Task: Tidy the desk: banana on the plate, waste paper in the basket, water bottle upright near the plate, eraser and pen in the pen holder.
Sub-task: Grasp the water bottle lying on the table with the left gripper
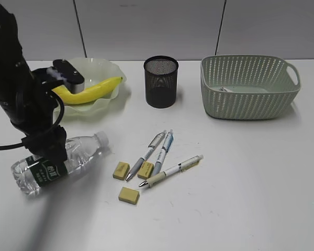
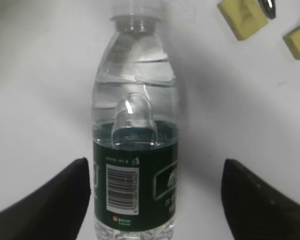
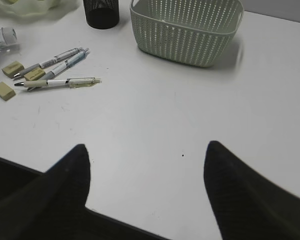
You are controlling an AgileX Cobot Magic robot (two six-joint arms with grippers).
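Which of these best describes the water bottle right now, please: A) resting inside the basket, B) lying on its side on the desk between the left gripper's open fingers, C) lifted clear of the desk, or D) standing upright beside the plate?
B: the water bottle lies on its side on the desk, and the left wrist view shows it between the spread fingers of the left gripper, which do not touch it.
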